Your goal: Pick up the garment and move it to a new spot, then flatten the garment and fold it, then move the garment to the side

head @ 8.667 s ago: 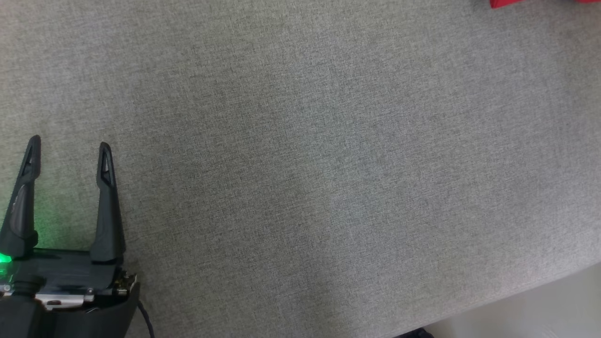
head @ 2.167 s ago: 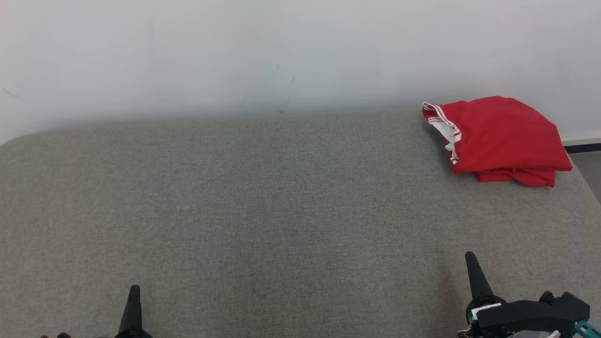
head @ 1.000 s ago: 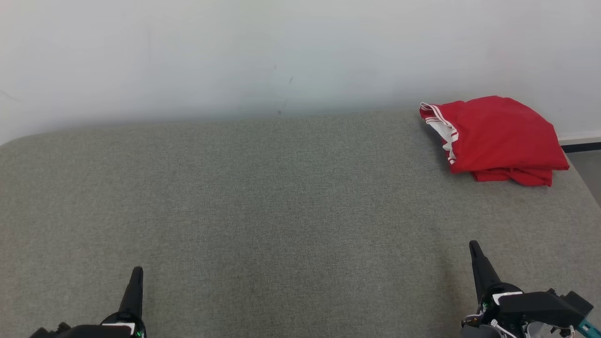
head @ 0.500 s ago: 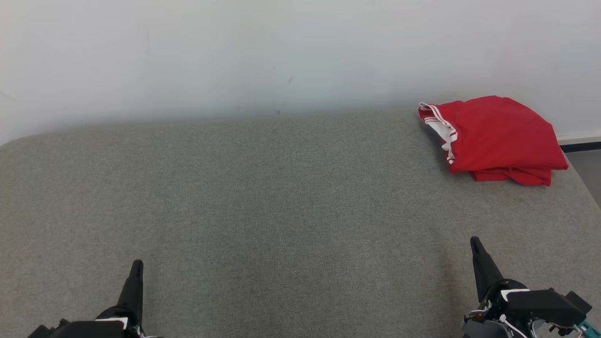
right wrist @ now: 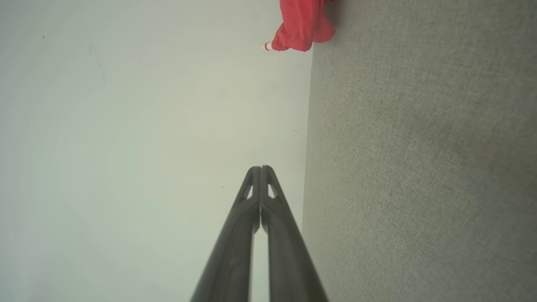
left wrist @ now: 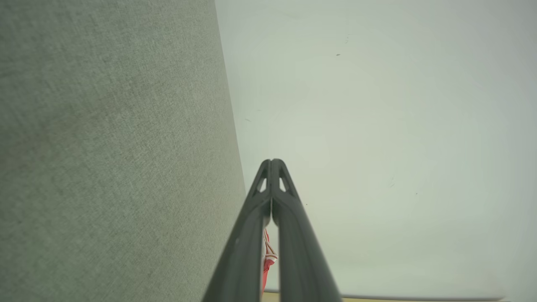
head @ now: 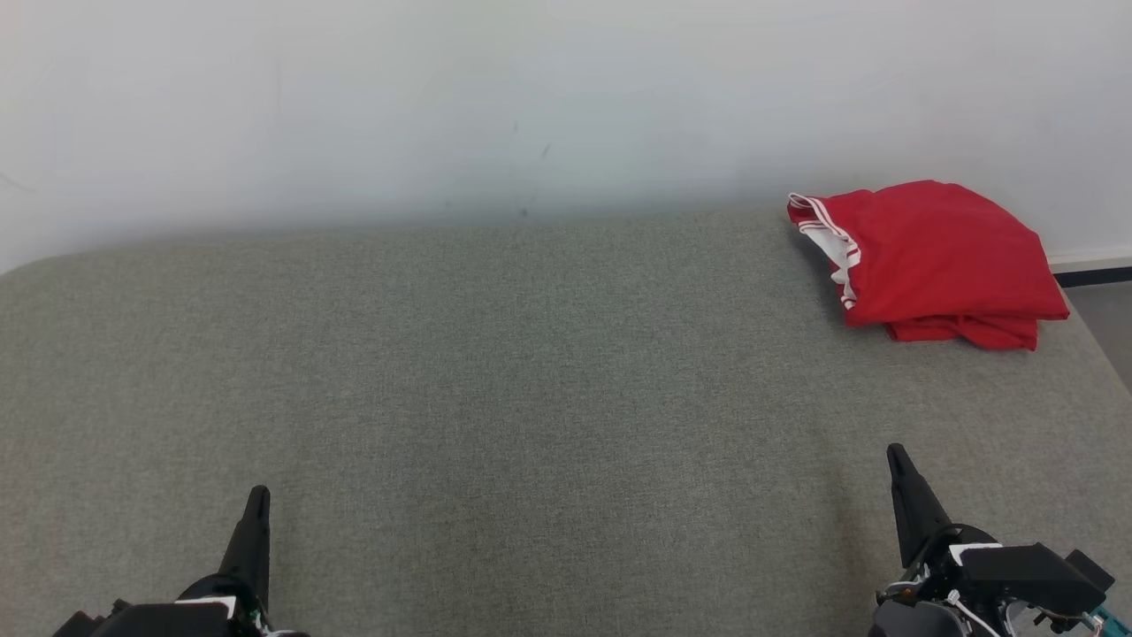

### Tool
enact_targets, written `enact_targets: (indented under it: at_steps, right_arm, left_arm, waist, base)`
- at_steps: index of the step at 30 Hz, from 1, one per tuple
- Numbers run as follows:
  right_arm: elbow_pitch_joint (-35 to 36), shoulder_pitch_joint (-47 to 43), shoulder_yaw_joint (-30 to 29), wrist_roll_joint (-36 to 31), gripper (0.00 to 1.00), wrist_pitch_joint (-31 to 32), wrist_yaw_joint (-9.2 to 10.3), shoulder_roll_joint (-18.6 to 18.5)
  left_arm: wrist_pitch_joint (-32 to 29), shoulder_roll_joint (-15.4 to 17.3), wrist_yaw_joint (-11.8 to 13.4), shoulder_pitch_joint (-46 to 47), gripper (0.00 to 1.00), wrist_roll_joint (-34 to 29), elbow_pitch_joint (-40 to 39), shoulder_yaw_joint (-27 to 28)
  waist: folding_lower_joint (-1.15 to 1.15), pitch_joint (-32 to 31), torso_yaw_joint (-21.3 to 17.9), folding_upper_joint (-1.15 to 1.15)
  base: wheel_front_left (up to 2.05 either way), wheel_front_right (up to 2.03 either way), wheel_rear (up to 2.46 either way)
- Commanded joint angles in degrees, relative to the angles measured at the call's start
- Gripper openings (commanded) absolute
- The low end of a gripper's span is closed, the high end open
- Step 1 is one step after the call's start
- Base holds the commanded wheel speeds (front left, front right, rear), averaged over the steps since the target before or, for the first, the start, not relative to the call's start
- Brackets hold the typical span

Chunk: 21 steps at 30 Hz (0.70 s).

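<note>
The garment is red with white striped trim, folded into a compact stack at the far right corner of the grey fabric surface, close to the wall. A sliver of it appears in the left wrist view and at the top of the right wrist view. My left gripper rests low at the near left, shut and empty, fingers pressed together. At the near right my right gripper is also shut with nothing in it. Both are far from the garment.
A white wall runs behind the surface. The surface's right edge drops off past the garment, where a dark baseboard and floor show. A wide stretch of bare grey fabric lies between the grippers and the wall.
Both grippers have crept slightly upward in the head view. The garment has stayed where it lies.
</note>
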<state>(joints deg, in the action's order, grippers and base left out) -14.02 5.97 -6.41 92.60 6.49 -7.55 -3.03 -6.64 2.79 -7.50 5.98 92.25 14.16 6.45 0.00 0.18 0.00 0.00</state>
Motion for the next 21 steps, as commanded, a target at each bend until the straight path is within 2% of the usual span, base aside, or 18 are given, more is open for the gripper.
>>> enact_targets:
  at_steps: [1, 21]
  right_arm:
    - [0.07, 0.46, -0.06, -0.13, 0.0, 0.08, 0.12, 0.02]
    - [0.07, 0.46, -0.12, -0.21, 0.0, 0.12, 0.12, 0.07]
  left_arm:
    - [-0.02, 0.18, -0.07, 0.6, 0.0, 0.32, -0.15, 0.19]
    - [-0.01, 0.18, -0.07, 0.59, 0.0, 0.31, -0.15, 0.19]
  waist:
    - [0.0, 0.0, 0.0, 0.0]
    - [0.0, 0.0, 0.0, 0.0]
  base:
    - [0.0, 0.0, 0.0]
    - [0.0, 0.0, 0.0]
